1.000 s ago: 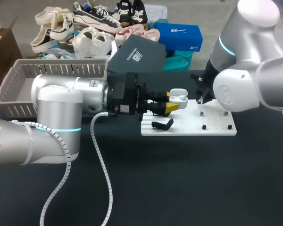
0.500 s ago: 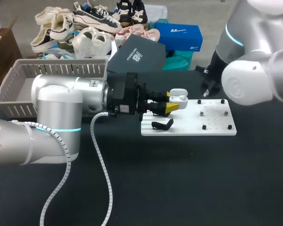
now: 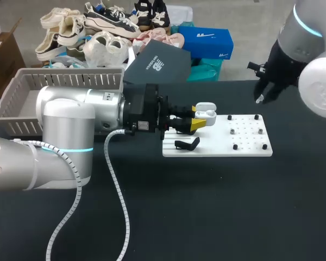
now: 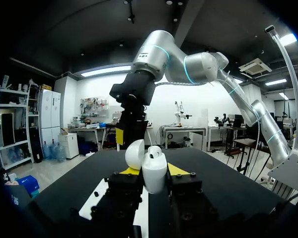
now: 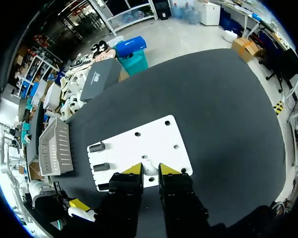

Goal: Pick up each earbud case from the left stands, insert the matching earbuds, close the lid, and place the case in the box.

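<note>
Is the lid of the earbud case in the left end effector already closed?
No, the left wrist view shows the lid tilted open on the earbud case that the left end effector holds.

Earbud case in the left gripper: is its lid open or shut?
Open. In the left wrist view the earbud case sits between the left gripper's yellow tips with its lid swung back off the body.
</note>
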{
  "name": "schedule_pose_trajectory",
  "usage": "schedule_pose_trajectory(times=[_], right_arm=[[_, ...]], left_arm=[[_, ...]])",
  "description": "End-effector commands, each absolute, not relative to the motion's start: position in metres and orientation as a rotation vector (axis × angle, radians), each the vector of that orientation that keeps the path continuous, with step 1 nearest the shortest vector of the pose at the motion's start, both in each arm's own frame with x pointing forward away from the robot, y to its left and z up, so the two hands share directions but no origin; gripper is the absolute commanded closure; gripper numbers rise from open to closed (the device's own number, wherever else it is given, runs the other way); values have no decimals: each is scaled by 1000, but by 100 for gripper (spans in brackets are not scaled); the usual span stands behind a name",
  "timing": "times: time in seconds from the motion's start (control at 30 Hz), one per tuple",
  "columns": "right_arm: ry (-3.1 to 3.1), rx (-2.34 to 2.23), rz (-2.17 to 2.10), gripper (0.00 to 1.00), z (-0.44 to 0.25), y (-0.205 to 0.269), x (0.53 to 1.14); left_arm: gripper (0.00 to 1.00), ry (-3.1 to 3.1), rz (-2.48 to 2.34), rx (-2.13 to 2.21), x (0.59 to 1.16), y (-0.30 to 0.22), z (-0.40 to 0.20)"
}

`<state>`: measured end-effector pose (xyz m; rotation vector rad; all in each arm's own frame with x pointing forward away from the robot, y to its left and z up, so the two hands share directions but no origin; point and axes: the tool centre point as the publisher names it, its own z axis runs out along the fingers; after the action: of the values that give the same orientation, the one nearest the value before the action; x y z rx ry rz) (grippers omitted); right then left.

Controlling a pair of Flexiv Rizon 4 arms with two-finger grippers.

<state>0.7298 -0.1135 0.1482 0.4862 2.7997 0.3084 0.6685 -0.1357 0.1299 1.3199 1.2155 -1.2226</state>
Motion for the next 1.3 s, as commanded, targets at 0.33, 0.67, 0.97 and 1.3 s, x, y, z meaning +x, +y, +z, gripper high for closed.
schedule_pose_trajectory(times=[0.33,0.67,0.97,1.3], right_arm=[[2906,47,55,100,230,-65,657],[3014,-306,136,100,236,-14,643],[3055,-427,200,100,228,13,646],[3063,-465,245,100,227,25,643]], left_arm=[[100,1215,-1223,1322,669,-136,130],[100,1215,-1223,1322,669,-136,130],[100,1215,-1223,1322,669,-136,130],[100,1215,-1223,1322,669,-136,130]])
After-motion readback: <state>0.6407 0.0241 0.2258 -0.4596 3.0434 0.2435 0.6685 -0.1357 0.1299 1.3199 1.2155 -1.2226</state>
